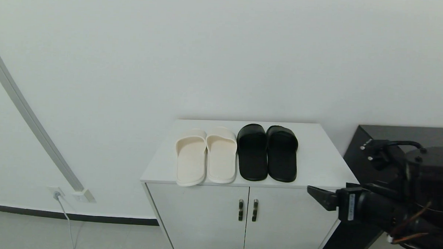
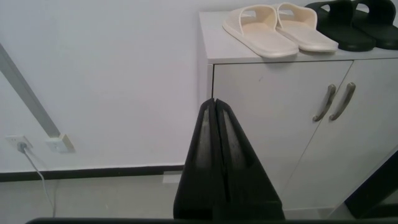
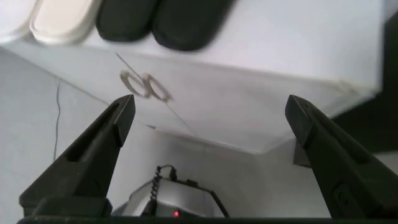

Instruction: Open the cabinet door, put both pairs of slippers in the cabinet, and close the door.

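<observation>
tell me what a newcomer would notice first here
A cream pair of moulded slide slippers and a black pair sit side by side on top of the white two-door cabinet, doors shut. The right arm's open tool hangs near the cabinet's right front corner.

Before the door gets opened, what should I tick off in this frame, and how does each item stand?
1. Both cabinet doors shut: ok.
2. The handles at the centre seam unblocked: ok.
3. The right gripper open: ok.
4. It is lined up on a handle: not ok; it sits well to their right.
5. The white slippers and black slippers side by side on the cabinet top: ok.
6. The left gripper shut and apart from the doors: ok.
</observation>
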